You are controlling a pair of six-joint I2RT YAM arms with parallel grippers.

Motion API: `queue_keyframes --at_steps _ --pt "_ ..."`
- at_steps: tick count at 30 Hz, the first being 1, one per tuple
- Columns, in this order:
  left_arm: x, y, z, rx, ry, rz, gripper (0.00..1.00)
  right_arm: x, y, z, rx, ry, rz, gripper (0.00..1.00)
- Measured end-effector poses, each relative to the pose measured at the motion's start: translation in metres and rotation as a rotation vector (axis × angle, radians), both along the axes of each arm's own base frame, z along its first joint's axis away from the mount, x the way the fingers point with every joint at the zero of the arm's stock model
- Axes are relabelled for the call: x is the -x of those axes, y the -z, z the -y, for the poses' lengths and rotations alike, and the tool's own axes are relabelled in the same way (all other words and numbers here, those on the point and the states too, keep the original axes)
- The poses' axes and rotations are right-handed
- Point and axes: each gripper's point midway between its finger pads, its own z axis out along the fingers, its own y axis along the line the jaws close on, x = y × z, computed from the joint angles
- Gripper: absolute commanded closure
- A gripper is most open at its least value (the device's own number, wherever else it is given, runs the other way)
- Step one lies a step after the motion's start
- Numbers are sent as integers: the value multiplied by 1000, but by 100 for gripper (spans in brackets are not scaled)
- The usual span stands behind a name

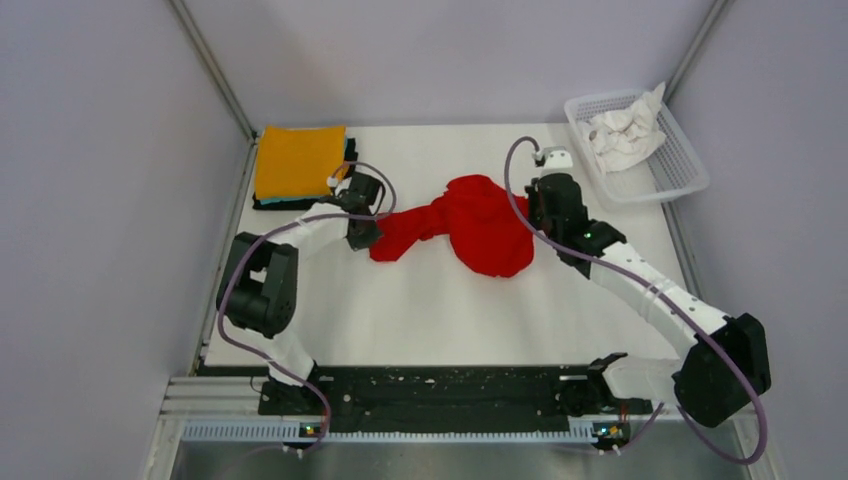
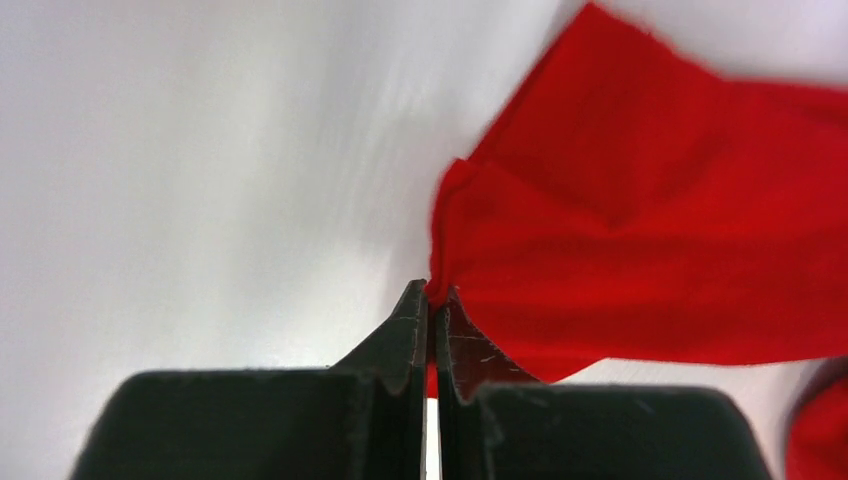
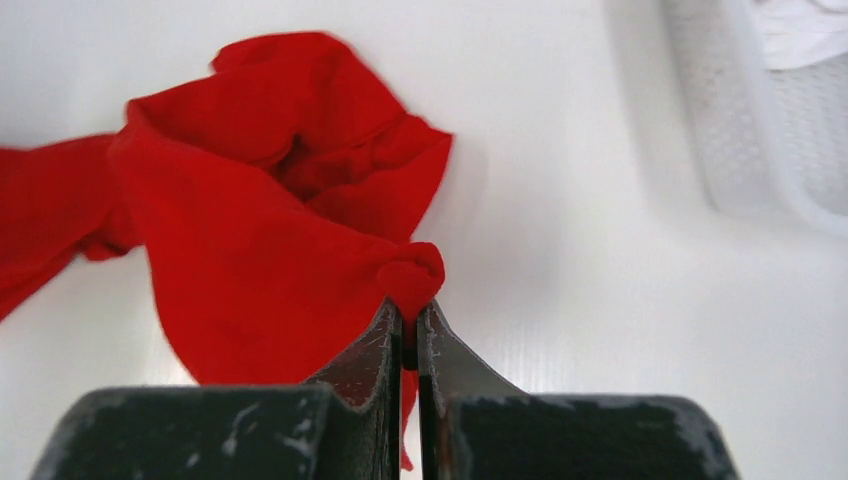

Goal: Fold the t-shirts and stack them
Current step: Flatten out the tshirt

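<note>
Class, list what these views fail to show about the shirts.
- Stack under the orange t-shirt, top view: it covers the rest; only teal and black edges peek out.
- White cloth in the basket, top view: too crumpled to identify.
- Red t-shirt: bunched, sleeves hidden; left wrist view blurs and crops it.

A white mesh basket (image 1: 690, 182) sits at two o'clock on the white desk (image 1: 430, 310), in its far right corner; grey walls (image 1: 100, 200) surround.

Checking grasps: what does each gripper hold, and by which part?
Both hold the red t-shirt: left gripper pinches an edge at its left end, right gripper a bunched fold on its right.
</note>
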Motion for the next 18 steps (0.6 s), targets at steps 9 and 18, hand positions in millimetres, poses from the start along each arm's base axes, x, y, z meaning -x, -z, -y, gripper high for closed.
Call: queue_keyframes --at_steps 9,18 --pt "-66 -180 -45 -204 -140 436 100 -39 -98 75 61 241 231 100" --pt "-14 -378 -110 -288 -323 909 100 -6 -251 143 79 399 597 100"
